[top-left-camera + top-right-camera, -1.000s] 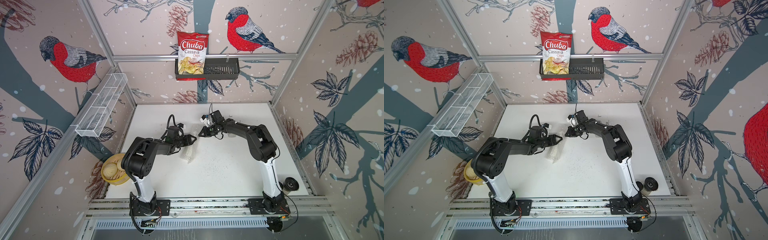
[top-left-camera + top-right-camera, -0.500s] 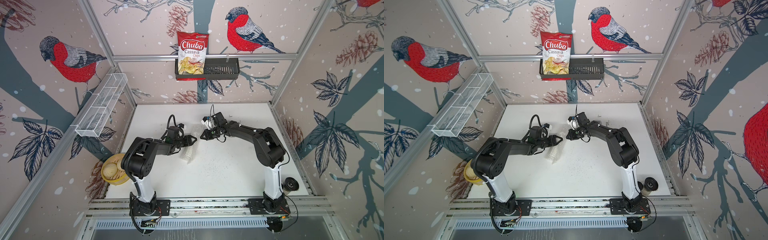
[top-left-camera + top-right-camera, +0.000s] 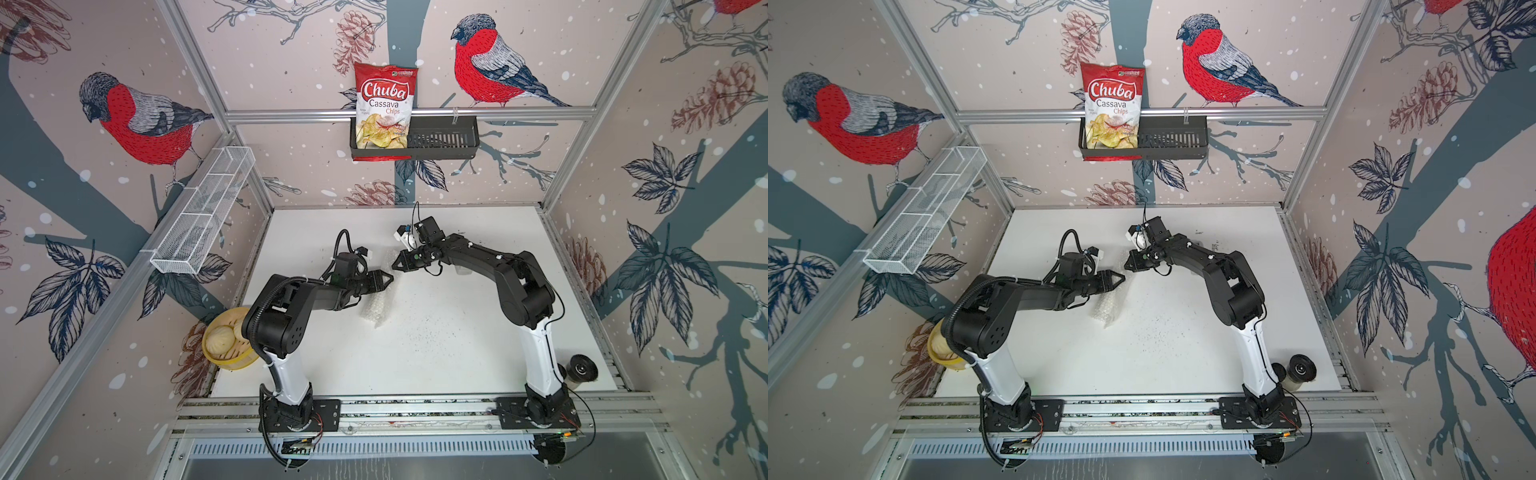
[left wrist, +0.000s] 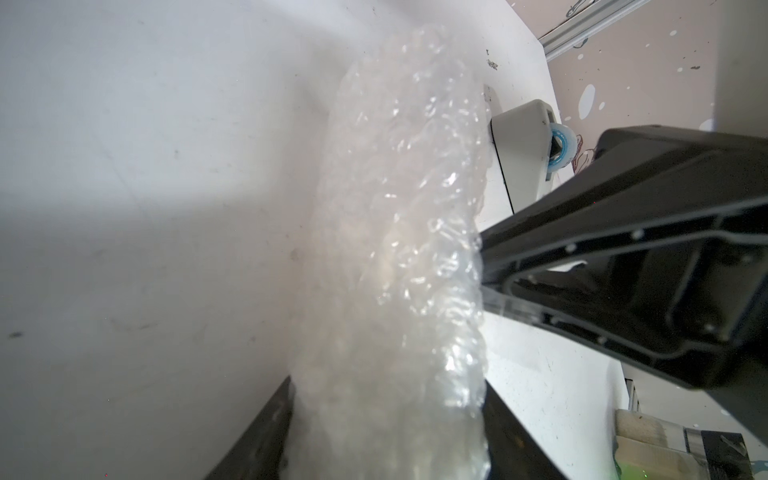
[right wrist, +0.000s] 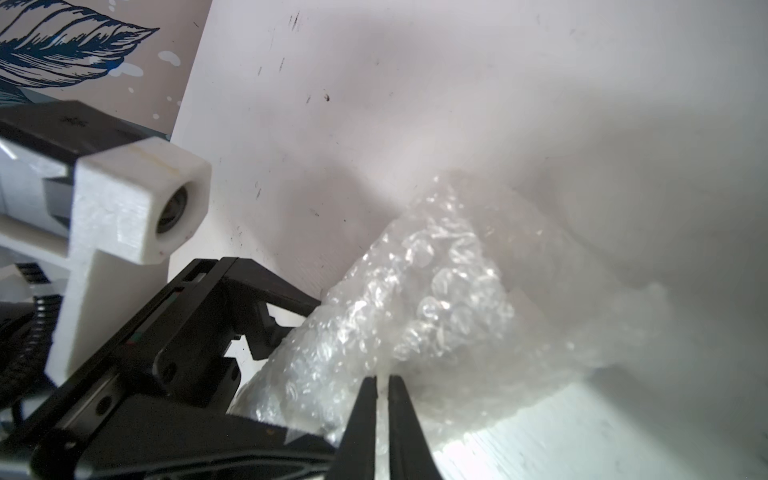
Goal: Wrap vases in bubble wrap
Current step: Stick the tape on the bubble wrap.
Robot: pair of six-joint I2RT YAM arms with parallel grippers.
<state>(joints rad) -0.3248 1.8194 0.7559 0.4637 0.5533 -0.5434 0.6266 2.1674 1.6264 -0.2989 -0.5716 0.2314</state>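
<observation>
In a top view, the bubble wrap (image 3: pixel 376 309) is lying on the white bench (image 3: pixel 436 353), partly hidden under the left hand (image 3: pixel 388 277). Left wrist view: that hand is clamping the blurred bundle. Right wrist view: the right hand (image 5: pixel 382 380) is nearly shut, just above it.

Bubble wrap (image 3: pixel 376 309) on table (image 3: pixel 436 353), left tool (image 3: pixel 390 277) and right tool (image 3: pixel 395 264) at its far end; chip bag (image 3: pixel 384 108) in rack (image 3: pixel 442 141) behind.
</observation>
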